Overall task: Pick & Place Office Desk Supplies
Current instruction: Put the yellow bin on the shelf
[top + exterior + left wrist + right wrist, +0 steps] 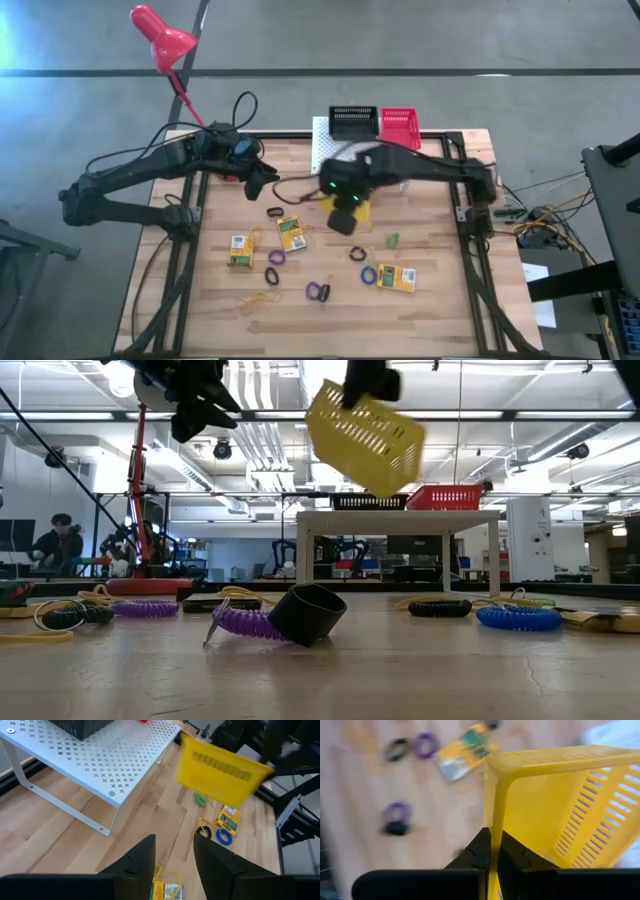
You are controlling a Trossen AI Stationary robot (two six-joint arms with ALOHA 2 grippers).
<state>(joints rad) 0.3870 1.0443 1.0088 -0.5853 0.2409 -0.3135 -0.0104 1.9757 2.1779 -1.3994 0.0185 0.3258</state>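
Observation:
My right gripper (344, 220) is shut on a yellow slotted tray (363, 208), which is in the air over the table's middle; it also shows in the low view (365, 435) and the left wrist view (220, 770). My left gripper (264, 182) is open and empty above the table's far left part, its fingers apart in its wrist view (174, 857). Three yellow-green card boxes (292, 233) (241, 250) (396, 277) lie flat on the wood. Purple (276, 257), black (274, 212) and blue (368, 273) rings and yellow rubber bands (258, 298) lie around them. My right gripper pinches one thin side wall of the yellow tray (493, 815), next to a corner, with one finger on the inside and one on the outside. The fingers (479, 851) come from above, pointing down. The tray hangs tilted below the gripper (372, 382), clear of the table.
A white perforated stand (338, 152) at the table's far edge carries a black tray (352, 122) and a red tray (400, 125). A red desk lamp (160, 38) stands at the far left. A green ring (393, 240) lies just behind the rightmost box. A person (55, 540) sits far behind.

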